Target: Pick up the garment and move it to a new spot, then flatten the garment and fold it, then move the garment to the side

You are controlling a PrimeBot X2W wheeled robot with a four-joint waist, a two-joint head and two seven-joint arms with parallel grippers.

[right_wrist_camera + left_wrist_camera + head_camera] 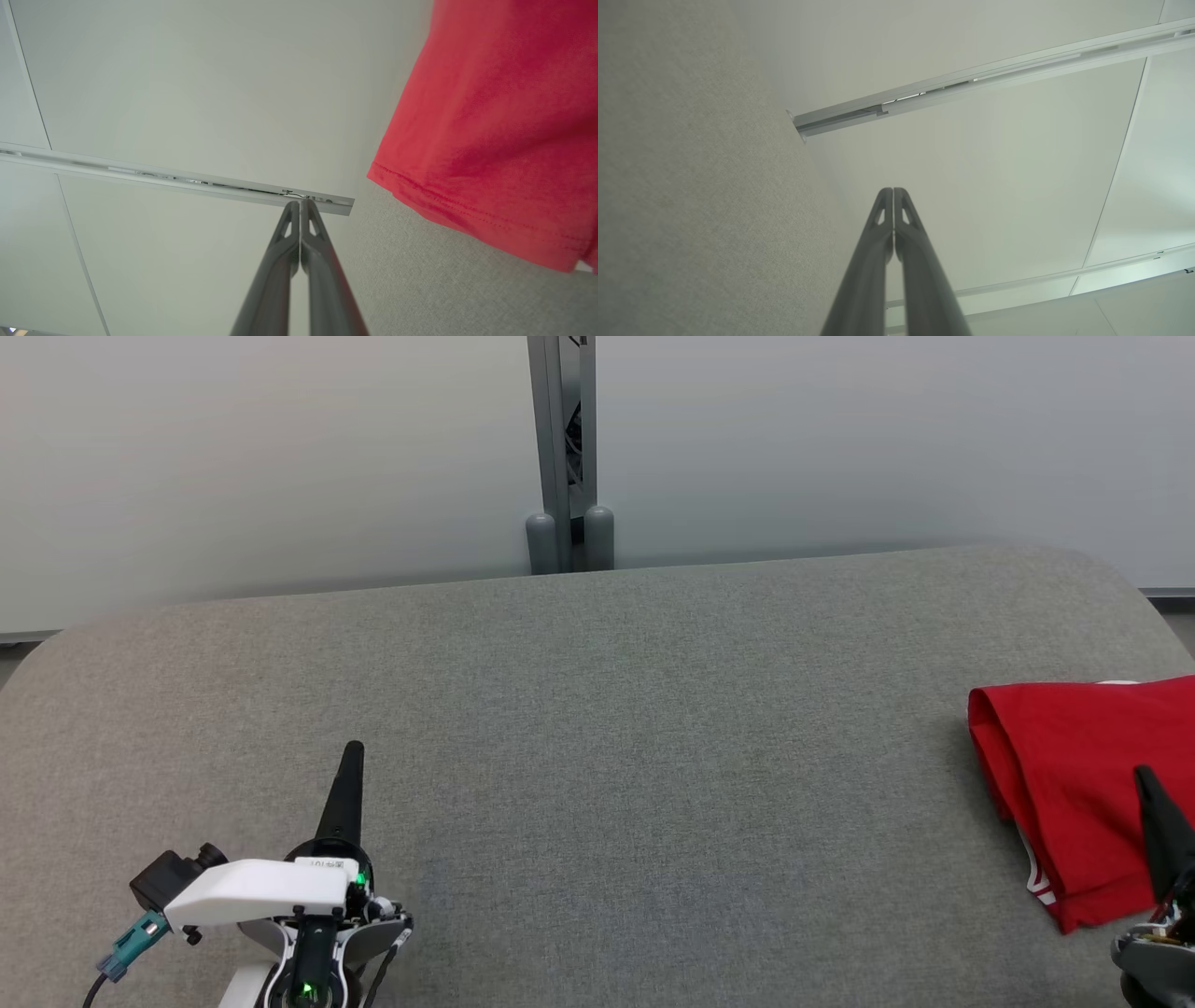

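Observation:
The garment (1083, 784) is a red cloth with white trim, lying folded at the right edge of the grey padded table (597, 756). My right gripper (1141, 773) stands over its near right part, fingers shut and holding nothing. In the right wrist view the red garment (495, 126) fills the upper right, beside the shut right gripper (299, 201). My left gripper (353, 747) stands at the lower left over bare table, far from the cloth. Its fingers also meet at the tips, with nothing between them, in the left wrist view (893, 189).
A pale partition wall (280, 457) runs behind the table, with a grey post (565, 448) at its middle. The table's far edge is rounded at both corners. Grey table surface stretches between the two grippers.

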